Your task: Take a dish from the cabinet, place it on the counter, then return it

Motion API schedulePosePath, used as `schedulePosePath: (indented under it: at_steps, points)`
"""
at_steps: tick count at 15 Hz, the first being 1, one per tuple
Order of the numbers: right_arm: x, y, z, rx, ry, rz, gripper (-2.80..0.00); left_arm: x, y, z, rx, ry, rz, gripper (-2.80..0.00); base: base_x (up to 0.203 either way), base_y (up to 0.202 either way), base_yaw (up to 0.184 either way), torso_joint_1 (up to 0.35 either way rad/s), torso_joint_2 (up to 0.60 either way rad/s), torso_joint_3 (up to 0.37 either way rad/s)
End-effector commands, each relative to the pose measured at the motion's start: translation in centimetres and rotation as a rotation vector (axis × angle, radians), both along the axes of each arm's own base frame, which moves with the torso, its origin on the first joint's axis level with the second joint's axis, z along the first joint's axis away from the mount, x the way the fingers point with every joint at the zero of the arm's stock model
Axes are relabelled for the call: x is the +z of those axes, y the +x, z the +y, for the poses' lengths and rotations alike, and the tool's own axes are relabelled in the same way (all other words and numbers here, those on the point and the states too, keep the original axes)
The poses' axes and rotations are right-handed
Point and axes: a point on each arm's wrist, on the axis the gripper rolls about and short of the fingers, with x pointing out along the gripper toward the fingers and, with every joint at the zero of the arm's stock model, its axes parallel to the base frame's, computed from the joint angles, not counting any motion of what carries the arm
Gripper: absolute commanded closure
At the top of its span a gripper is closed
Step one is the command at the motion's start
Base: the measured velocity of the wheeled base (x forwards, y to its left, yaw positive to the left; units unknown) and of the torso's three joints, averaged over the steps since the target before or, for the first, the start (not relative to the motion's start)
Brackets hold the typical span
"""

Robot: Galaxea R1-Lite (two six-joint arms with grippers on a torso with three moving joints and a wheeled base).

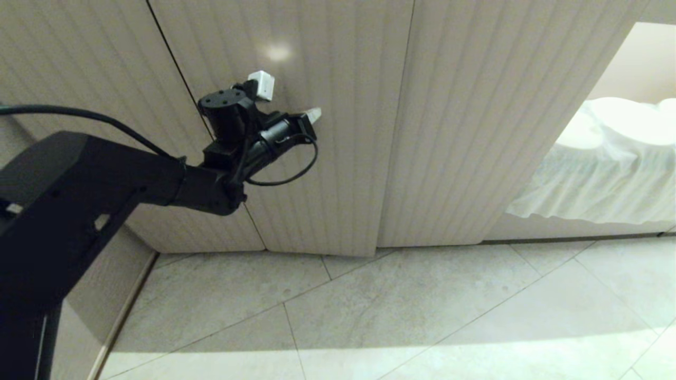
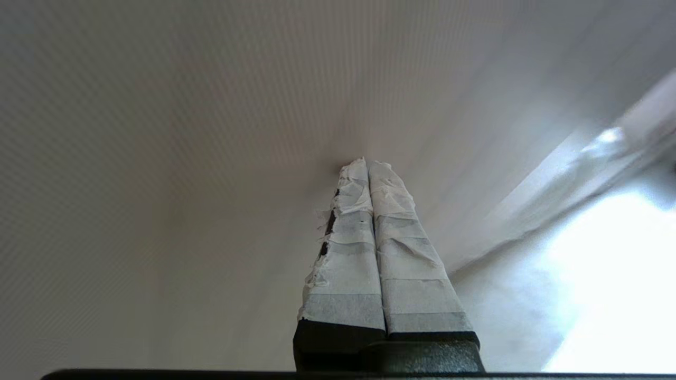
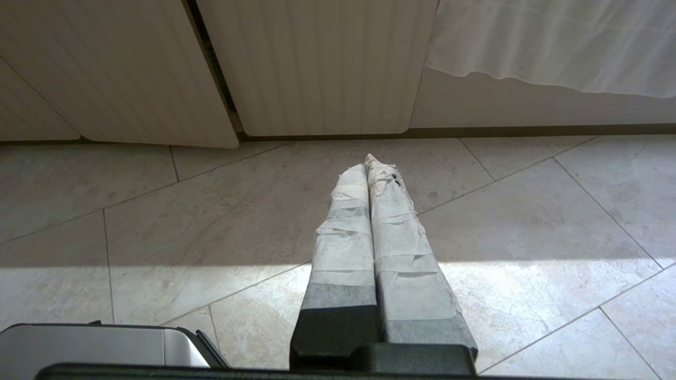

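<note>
Your left gripper [image 1: 312, 114] is raised in front of the cabinet [image 1: 338, 158], its taped fingers [image 2: 393, 232] pressed tightly together with nothing between them, and their tips sit right at the fluted face of the middle door; whether they actually touch it cannot be told. In the head view that arm reaches in from the left, just right of the seam between the left and middle doors, in the upper half of the door. The middle door is only slightly ajar and the other doors you can see are closed, so the dish and the counter are nowhere in view. Your right gripper [image 3: 372, 163] hangs low over the tiled floor [image 1: 422, 316], pointing at the foot of the cabinet, its wrapped fingers also pressed together and holding nothing. To the right of the cabinet, a white cloth [image 1: 607, 174] drapes down toward the floor. No brand, label or writing can be read on anything here.
</note>
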Motion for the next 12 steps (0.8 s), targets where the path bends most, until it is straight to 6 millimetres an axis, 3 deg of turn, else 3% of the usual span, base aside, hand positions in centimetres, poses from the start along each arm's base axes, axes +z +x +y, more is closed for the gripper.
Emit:
schedulePosePath:
  at_steps: [1,4,7,10,12]
  points:
    - [0.0,0.0,0.0,0.0,0.0,0.0,0.0,-1.0,0.6,0.0,0.033,0.008,0.007,0.0,0.0,0.0,0.0,0.0,0.0,0.0]
    - [0.0,0.0,0.0,0.002,0.0,0.0,0.0,0.9,-0.3,0.8,0.045,-0.004,-0.027,0.0,0.0,0.0,0.0,0.0,0.0,0.0]
    - [0.0,0.0,0.0,0.0,0.0,0.0,0.0,4.5,-2.7,2.4,0.062,-0.019,-0.083,0.0,0.0,0.0,0.0,0.0,0.0,0.0]
    - [0.0,0.0,0.0,0.0,0.0,0.0,0.0,7.4,-7.5,5.2,0.109,0.019,-0.127,0.0,0.0,0.0,0.0,0.0,0.0,0.0]
    - [0.0,0.0,0.0,0.0,0.0,0.0,0.0,8.8,-11.8,8.1,0.178,0.078,-0.16,0.0,0.0,0.0,0.0,0.0,0.0,0.0]
